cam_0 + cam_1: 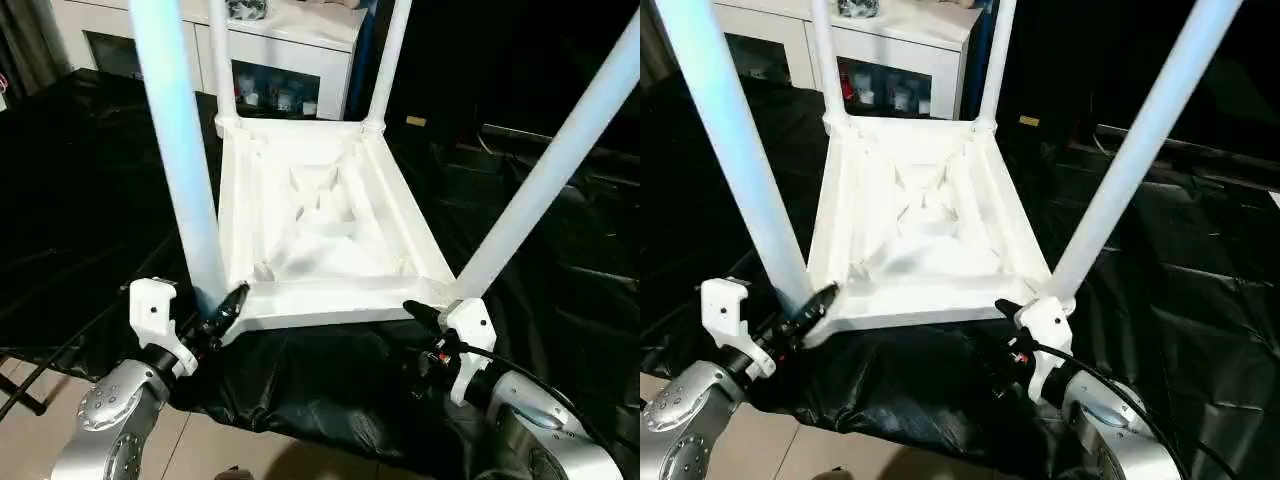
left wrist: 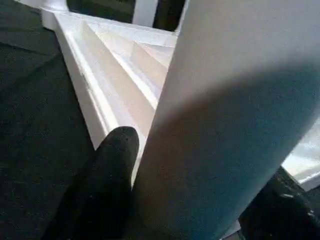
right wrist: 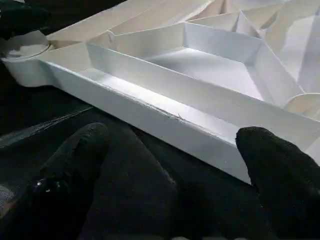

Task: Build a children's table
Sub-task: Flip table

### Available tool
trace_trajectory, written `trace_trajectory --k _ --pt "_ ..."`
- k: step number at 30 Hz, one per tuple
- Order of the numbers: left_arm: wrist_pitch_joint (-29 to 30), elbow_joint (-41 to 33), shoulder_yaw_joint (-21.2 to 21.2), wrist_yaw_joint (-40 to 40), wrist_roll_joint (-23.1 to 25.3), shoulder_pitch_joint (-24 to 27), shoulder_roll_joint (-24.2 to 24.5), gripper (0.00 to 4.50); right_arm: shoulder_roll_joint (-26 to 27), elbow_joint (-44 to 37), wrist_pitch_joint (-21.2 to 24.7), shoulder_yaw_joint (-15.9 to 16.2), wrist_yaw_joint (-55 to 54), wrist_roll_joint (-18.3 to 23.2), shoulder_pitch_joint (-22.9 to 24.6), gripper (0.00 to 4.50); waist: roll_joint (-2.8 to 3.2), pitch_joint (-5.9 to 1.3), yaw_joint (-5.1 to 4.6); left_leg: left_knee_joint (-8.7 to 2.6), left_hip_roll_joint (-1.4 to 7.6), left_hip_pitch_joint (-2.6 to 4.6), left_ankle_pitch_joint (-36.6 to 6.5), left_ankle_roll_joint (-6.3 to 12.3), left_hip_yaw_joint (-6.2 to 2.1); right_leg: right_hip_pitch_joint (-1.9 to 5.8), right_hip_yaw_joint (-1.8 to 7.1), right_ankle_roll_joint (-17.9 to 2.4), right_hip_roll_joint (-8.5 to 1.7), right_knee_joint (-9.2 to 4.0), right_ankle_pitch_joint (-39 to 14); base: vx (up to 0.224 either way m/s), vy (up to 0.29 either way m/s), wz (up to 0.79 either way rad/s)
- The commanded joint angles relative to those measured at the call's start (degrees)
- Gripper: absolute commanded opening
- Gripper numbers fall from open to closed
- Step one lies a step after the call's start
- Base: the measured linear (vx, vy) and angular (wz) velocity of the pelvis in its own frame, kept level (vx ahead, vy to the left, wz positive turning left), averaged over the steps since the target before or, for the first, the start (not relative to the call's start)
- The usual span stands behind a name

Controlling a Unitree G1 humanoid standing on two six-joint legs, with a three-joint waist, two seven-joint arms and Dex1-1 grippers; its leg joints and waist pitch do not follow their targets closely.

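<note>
I have the children's table (image 1: 330, 215) lying upside down on the black-draped worktop (image 1: 90, 200), its ribbed underside facing up and its near short edge close to the worktop's near edge, right in front of me. All four legs stand up out of the corner sockets: the near left leg (image 1: 185, 160), the near right leg (image 1: 555, 165), the far left leg (image 1: 222, 60) and the far right leg (image 1: 388, 60). Judging from that, the build looks nearly finished; what I reckon is left is checking that each leg is seated fully home and then turning the table onto its feet, though I cannot tell from here how firmly any leg sits. My left gripper (image 1: 222, 312) is at the table's near left corner, and in the left wrist view its two black fingers (image 2: 107, 180) sit on either side of the base of that near left leg, touching or very nearly so; whether they are actually clamping it I cannot tell. My right gripper (image 1: 1012, 325) hovers just off the near right corner, fingers (image 3: 280, 170) spread wide with nothing between them, the table's near edge lying just beyond the tips. Beyond the worktop's far edge stands a white cabinet (image 1: 290, 55) with small items on its open shelf, and a strip of pale floor (image 1: 230, 450) shows below the near edge.
</note>
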Motion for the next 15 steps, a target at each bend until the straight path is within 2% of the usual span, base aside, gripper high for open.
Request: trace_trajectory --k 1,6,7,8,11,12,15 --pt "1.9 -1.1 0.5 1.9 -3.1 -0.7 -2.6 2.57 -0.4 -0.9 0.1 -0.5 1.0 1.4 -0.1 4.5 0.63 -1.84 -0.1 -5.48 5.0 0.12 -12.2 -0.6 -2.5 0.9 4.09 -7.4 -6.42 -4.53 -8.7 0.0 0.0 0.0" --pt "4.8 -3.6 1.0 3.3 -8.8 -0.6 -6.5 2.52 -0.8 -1.7 2.0 -0.9 2.2 3.3 0.1 4.5 0.35 -1.75 -0.15 -5.27 4.94 -0.15 -11.1 0.38 -2.41 1.03 4.13 -8.0 -6.51 -4.59 -9.6 0.0 0.0 0.0" --pt "6.4 -5.2 1.4 4.7 -13.0 -0.9 -9.3 2.52 -1.1 -3.1 3.9 -0.2 3.0 4.3 0.6 4.5 0.34 -1.76 -0.22 -5.19 4.96 -0.15 -10.8 0.47 -2.35 1.07 4.15 -8.2 -6.51 -4.51 -9.5 0.0 0.0 0.0" --pt "7.2 -6.0 1.2 5.3 -14.9 -1.1 -10.8 2.52 -1.2 -3.6 4.7 0.0 3.0 4.4 0.6 4.5 0.39 -1.78 -0.17 -5.02 5.0 -0.26 -9.5 0.97 -2.34 1.11 4.16 -8.6 -6.54 -4.47 -8.6 0.0 0.0 0.0" --pt "7.8 -6.8 0.3 5.4 -15.7 -1.2 -11.8 2.52 -0.4 -3.4 5.5 -0.4 1.7 4.5 0.2 4.5 0.25 -1.69 -0.17 -4.95 4.7 -0.35 -9.3 1.21 -2.19 1.0 4.13 -7.8 -6.41 -4.73 -10.9 0.0 0.0 0.0" --pt "8.0 -7.2 -0.6 5.1 -15.7 -1.0 -12.6 2.52 1.0 -2.6 6.8 -1.1 -0.1 4.9 -0.6 4.5 0.43 -1.78 -0.14 -4.93 4.7 -0.36 -9.0 1.08 -2.24 0.99 4.13 -7.5 -6.41 -4.75 -11.4 0.0 0.0 0.0" --pt "8.7 -7.5 -1.9 4.6 -15.2 -1.0 -13.9 2.44 4.0 0.1 8.4 -2.6 -2.6 6.8 -3.5 4.5 0.62 -1.99 -0.45 -4.94 4.83 -0.24 -7.7 0.76 -2.34 0.88 4.02 -7.5 -6.2 -4.44 -8.6 0.0 0.0 0.0"
